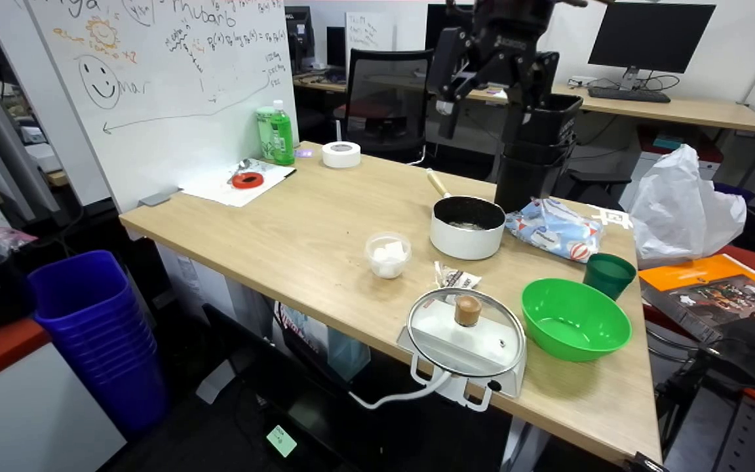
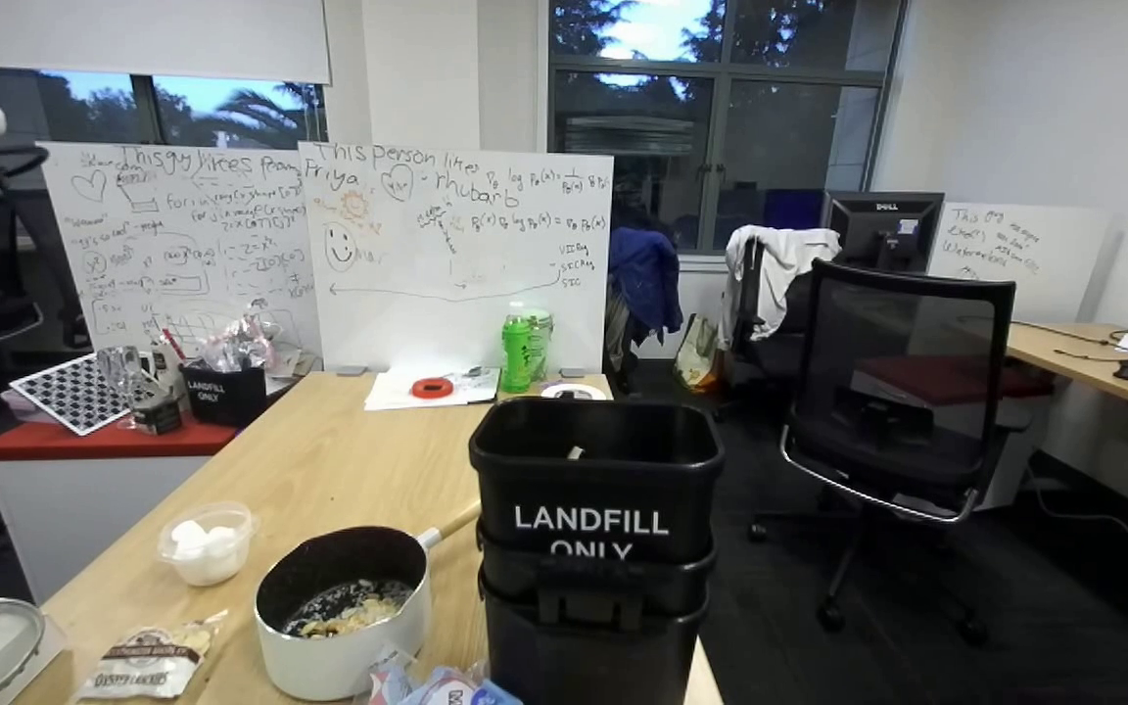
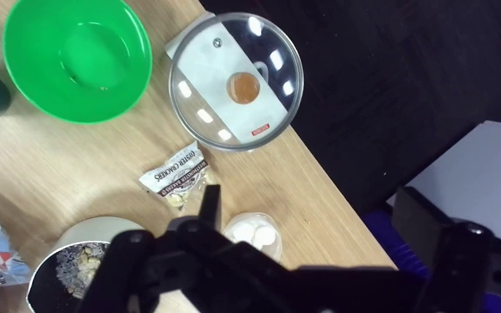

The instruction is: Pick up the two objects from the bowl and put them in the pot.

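The small white bowl (image 1: 406, 263) sits on the table with several white pieces (image 1: 387, 261) in it. The bowl (image 2: 216, 568) and pieces (image 2: 204, 539) also show in an exterior view. In the wrist view the bowl (image 3: 274, 249) is partly hidden behind my left-hand finger. The pot (image 1: 464, 244), pale outside and dark inside, stands beside the bowl, with its handle pointing away. Loose pale food (image 2: 358, 609) lies in the pot (image 2: 329, 668). My gripper (image 1: 482, 124) is wide open and empty, high above the table. Its fingers (image 3: 309, 195) show apart in the wrist view.
A glass lid (image 1: 467, 354) with a wooden knob rests on a white appliance at the table edge. A green bowl (image 1: 577, 328), dark green cup (image 1: 609, 274), cracker packet (image 1: 456, 278) and blue packet (image 1: 554, 229) lie nearby. Tall black bins (image 2: 595, 490) stand beside the pot.
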`<state>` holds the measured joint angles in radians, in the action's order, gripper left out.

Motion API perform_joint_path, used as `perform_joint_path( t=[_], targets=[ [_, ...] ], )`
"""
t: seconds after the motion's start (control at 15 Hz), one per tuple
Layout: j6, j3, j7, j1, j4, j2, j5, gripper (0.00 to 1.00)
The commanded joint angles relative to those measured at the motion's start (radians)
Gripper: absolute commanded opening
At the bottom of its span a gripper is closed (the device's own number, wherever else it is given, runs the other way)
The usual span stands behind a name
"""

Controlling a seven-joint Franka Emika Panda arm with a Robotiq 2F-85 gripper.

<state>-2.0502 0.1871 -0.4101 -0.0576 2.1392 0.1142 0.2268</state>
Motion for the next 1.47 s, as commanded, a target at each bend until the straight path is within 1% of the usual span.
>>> perform_joint_path(
  t=[0.0,0.13,0.33,0.4,0.53,1.0,1.13,1.4],
  targets=[
    [-0.047,-0.021,-0.145,-0.012,-0.103,-0.142,-0.024,1.0],
    [-0.07,-0.035,-0.261,-0.023,-0.166,-0.233,-0.072,1.0],
    [-0.063,-0.067,-0.415,-0.053,-0.271,-0.359,-0.127,1.0],
    [-0.086,-0.067,-0.335,-0.047,-0.2,-0.301,-0.098,1.0],
    [-0.086,-0.075,-0.347,-0.057,-0.222,-0.334,-0.102,1.0],
    [-0.084,-0.075,-0.348,-0.058,-0.216,-0.313,-0.103,1.0],
    [-0.107,-0.077,-0.376,-0.06,-0.231,-0.338,-0.086,1.0],
    [-0.213,-0.092,-0.503,-0.071,-0.249,-0.416,-0.041,1.0]
  ],
)
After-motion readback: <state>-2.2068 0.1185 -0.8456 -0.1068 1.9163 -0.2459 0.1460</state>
